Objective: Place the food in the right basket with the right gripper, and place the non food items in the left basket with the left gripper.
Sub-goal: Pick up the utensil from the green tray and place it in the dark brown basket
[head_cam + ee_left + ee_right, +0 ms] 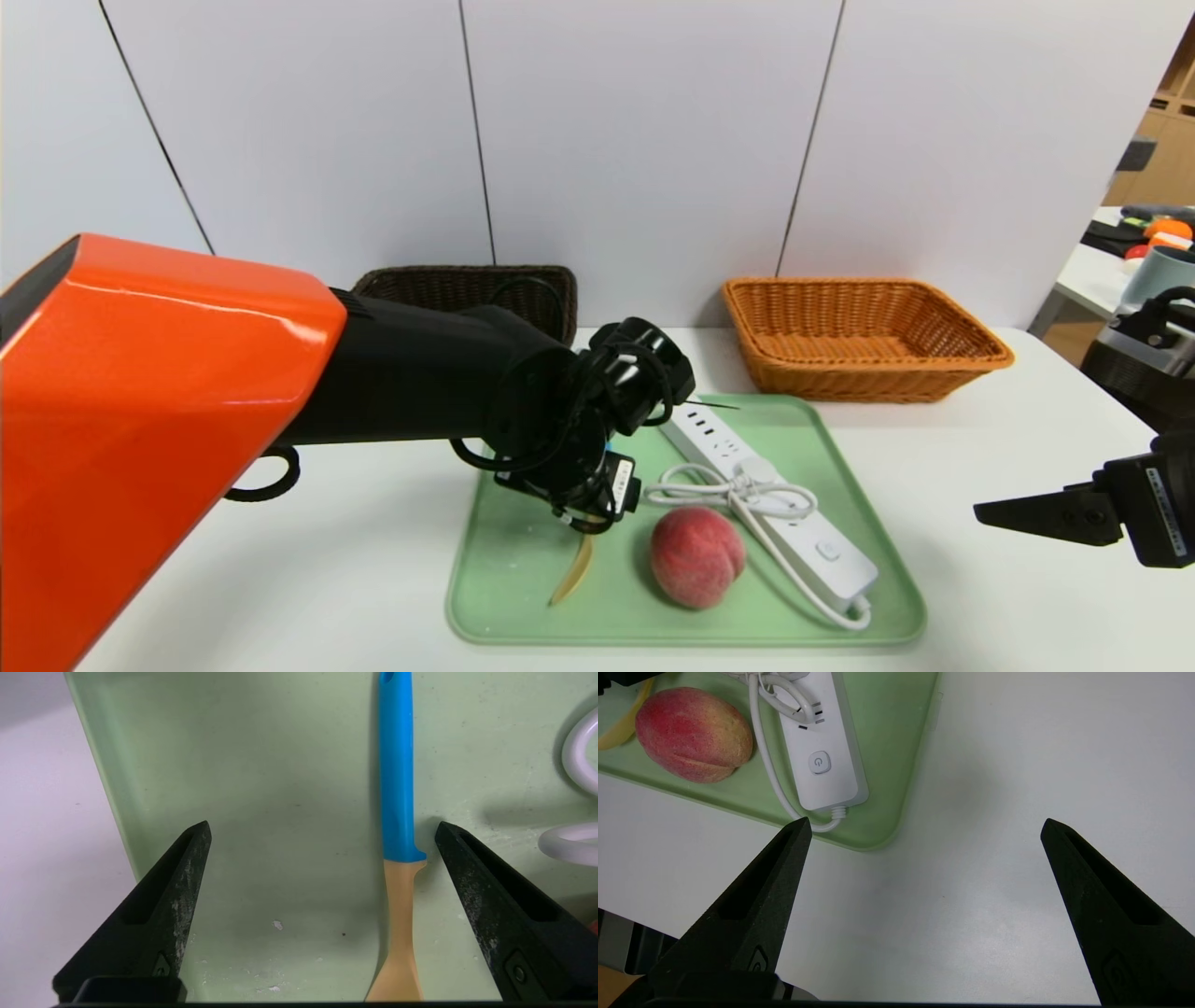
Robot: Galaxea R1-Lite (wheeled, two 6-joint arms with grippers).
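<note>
Altogether two baskets; one peach

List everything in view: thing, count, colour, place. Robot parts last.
tray: 1, pale green, middle of the table, nearest the robot
peach: 1, red-pink, on the tray, near its front
power strip: 1, white, cord bundled on top, on the tray, right of the peach
knife: 1, blue handle, beige blade, on the tray's left part, below the left gripper
left basket: 1, dark brown wicker, behind the tray on the left, partly hidden by the arm
right basket: 1, orange wicker, behind the tray on the right
table: 1, white
left gripper: 1, black, open, over the knife
right gripper: 1, black, open, over bare table right of the tray
</note>
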